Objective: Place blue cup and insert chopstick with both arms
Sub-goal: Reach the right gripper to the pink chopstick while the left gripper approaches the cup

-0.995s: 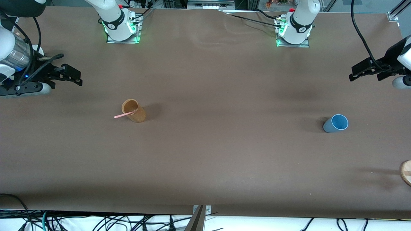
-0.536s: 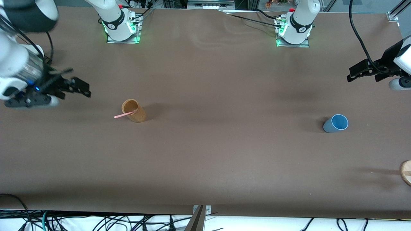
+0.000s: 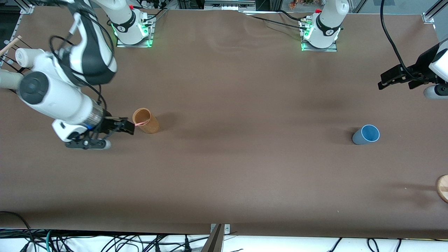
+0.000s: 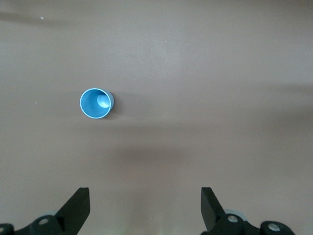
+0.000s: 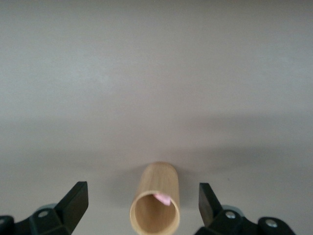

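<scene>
Right gripper (image 3: 122,126), black, with its two fingers spread wide and nothing between them, is moving down, still well above the table just beside the tan-brown holder (image 3: 146,121), on the side toward the right arm's end of the table. Its wrist view shows the holder's open mouth (image 5: 154,213) centred in the gap between the fingers. A short pink chopstick (image 3: 141,123) rests inside the holder, leaning against the rim on the gripper's side; only its upper end shows, and its long axis seems to run from the holder's inside out toward the gripper.

Left gripper (image 3: 397,78), also wide open and empty, hangs in the air near the left arm's end of the table. The blue cup (image 3: 366,134) stands upright on the table, apart from it and nearer the front camera. The left arm is much the closer one to the cup, the right arm to the chopstick.
</scene>
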Controlling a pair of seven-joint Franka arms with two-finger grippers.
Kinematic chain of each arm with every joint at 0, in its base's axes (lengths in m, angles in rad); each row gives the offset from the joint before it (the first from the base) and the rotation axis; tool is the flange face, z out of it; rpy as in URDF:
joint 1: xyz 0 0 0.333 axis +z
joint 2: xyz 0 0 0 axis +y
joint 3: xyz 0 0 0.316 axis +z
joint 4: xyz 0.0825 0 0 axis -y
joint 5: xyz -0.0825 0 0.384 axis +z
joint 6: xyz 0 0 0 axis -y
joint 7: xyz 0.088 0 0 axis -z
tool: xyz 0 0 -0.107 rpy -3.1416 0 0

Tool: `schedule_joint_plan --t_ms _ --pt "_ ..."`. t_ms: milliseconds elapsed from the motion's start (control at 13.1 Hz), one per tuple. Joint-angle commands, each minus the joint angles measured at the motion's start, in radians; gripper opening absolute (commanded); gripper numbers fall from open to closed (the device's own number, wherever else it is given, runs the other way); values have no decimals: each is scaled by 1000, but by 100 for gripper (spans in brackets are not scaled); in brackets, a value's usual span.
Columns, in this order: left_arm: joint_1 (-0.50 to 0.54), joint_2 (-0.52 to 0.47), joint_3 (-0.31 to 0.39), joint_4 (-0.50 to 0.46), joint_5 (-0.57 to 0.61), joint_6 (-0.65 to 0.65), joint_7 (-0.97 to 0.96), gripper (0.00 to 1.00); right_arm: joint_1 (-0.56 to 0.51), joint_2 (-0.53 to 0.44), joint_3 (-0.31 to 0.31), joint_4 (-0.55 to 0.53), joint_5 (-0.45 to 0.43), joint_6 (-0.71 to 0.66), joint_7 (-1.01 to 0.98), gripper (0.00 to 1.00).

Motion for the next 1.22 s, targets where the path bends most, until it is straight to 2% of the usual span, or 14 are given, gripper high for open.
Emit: schedule_joint_plan --t_ms 0,230,536,918,1148 --pt "-10 -2 0 7 21 -3 -11 100 2 -29 -1 -130 11 118 13 100" --pt "-10 0 0 7 19 -5 -9 100 2 -31 -1 -230 11 235 16 100" --pt "1 33 1 -5 16 -8 -21 100 4 -52 -1 -277 11 234 36 99" --pt "-10 162 1 -2 22 19 -21 100 4 -111 -1 -333 12 225 40 99" --pt "-8 233 0 -11 43 101 -18 100 4 -125 8 -369 12 240 59 92"
